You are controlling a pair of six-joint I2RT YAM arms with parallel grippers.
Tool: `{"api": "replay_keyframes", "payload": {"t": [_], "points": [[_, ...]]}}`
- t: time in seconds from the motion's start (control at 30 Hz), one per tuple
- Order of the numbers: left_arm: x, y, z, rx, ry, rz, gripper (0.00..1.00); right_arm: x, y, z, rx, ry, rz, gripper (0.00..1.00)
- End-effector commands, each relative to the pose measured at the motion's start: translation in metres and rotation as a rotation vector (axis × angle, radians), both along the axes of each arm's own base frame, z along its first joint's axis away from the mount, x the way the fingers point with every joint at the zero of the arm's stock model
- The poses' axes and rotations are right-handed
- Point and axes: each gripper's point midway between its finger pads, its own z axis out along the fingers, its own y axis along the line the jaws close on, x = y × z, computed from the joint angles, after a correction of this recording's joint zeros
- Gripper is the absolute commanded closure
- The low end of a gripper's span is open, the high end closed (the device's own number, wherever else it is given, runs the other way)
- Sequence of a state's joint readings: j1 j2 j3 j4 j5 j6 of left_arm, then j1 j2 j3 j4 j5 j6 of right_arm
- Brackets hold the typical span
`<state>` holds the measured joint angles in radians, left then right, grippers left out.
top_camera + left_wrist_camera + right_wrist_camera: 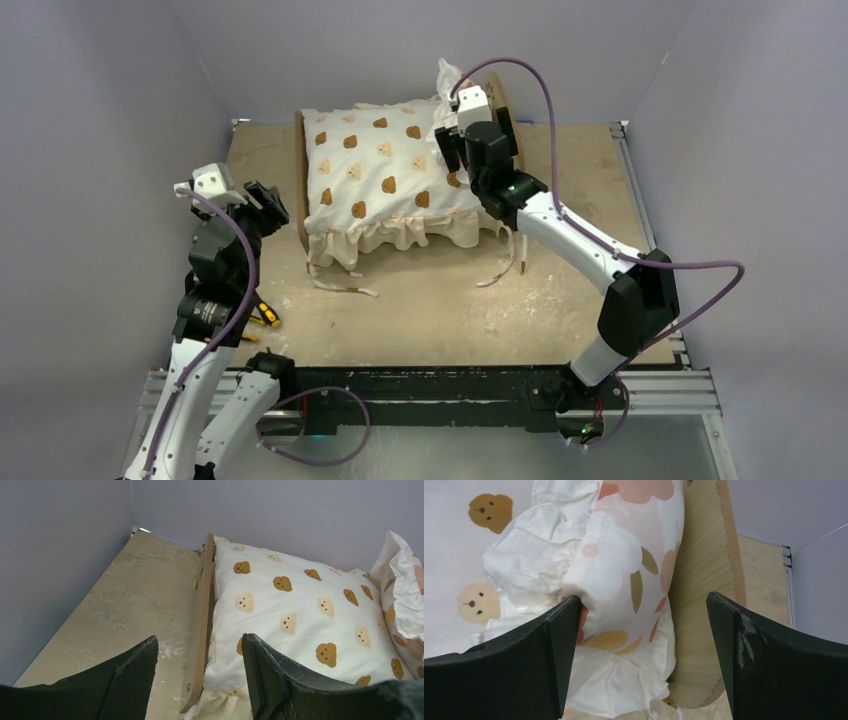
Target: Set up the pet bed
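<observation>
Over the left side of the worktop (430,300) the left hand (264,203) hangs with its fingers spread and nothing between them. It points at the low foot end of the pet bed (202,625), which lies just to its right and apart from it. Near that arm a small yellow-handled tool (266,316) rests on the worktop. Further right, the bed sits at the far middle of the worktop, its long axis running left to right, foot end at the left and rounded headboard at the right. Its frame holds the bear-print cushion (375,170), which fills it and spills its frill and ties over the near rail. At the head end the floral pillow (624,565) leans against the headboard, on top of the cushion. The right hand (642,600) is right at that pillow, fingers spread wide: one touches the frill, the other stands off on the headboard's side, so nothing is pinched. That arm is by far the nearer to the pillow, so any tidying there looks like its job.
</observation>
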<state>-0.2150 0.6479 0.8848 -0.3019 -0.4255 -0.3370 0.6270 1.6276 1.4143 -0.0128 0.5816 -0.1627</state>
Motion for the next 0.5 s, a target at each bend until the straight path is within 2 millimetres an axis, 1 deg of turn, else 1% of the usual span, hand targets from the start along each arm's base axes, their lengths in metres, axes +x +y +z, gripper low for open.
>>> {"api": "replay_keyframes", "payload": {"t": [0.0,0.07,0.17,0.33,0.4,0.47], "points": [[0.002,-0.001,0.003,0.001,-0.018,-0.009,0.38,-0.002,-0.007,0.003,-0.039,-0.005,0.031,0.04],[0.002,-0.001,0.002,0.001,-0.015,-0.011,0.38,-0.002,0.000,0.000,-0.033,0.003,0.060,0.04],[0.002,-0.001,0.000,0.002,-0.011,-0.011,0.38,0.001,0.009,-0.012,-0.004,0.039,0.082,0.04],[0.002,-0.001,-0.001,0.002,-0.010,-0.007,0.38,0.007,0.019,-0.024,0.127,0.080,0.039,0.05],[0.002,0.000,-0.001,0.002,-0.010,-0.005,0.38,0.011,0.022,-0.030,0.147,0.097,0.027,0.08],[0.002,0.000,-0.001,0.002,-0.011,-0.002,0.38,0.016,0.025,-0.032,0.136,0.108,0.029,0.13]]}}
